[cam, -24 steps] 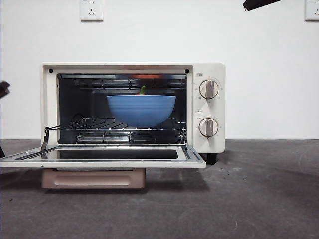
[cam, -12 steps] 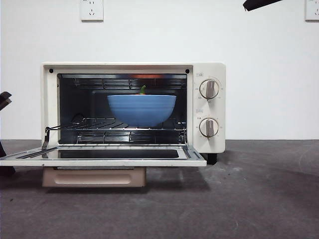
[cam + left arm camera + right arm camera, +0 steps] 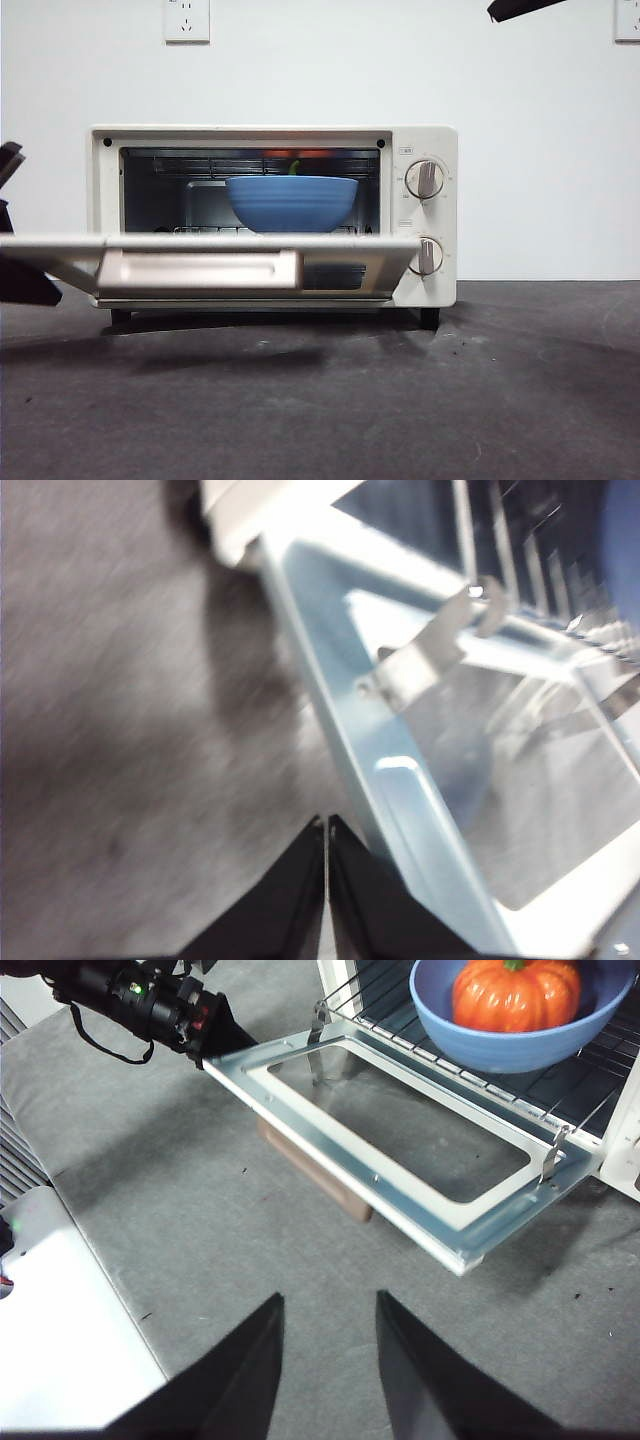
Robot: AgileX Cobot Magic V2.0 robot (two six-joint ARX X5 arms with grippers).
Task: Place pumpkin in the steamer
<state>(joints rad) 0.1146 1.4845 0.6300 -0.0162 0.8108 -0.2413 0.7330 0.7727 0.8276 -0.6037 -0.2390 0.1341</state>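
The cream steamer (image 3: 425,140) stands on the dark table with its door (image 3: 200,268) partly raised. Inside, on the wire rack, a blue bowl (image 3: 292,203) holds the orange pumpkin (image 3: 515,992); in the front view only its green stem (image 3: 294,167) shows above the rim. My left gripper (image 3: 325,825) is shut, its tips against the door's outer corner (image 3: 400,780); it shows black at the left edge of the front view (image 3: 20,285). My right gripper (image 3: 325,1345) is open and empty, high above the table in front of the door.
The left arm (image 3: 150,1005) reaches in at the door's far corner. A white surface (image 3: 60,1330) lies beside the grey table mat. Wall sockets (image 3: 187,18) sit on the white wall behind. The right arm's tip (image 3: 520,8) shows at the top corner.
The door has swung up from lying flat to partly raised, and the left gripper at the left edge has risen with it. Bowl and pumpkin have shifted up a little in the front view.
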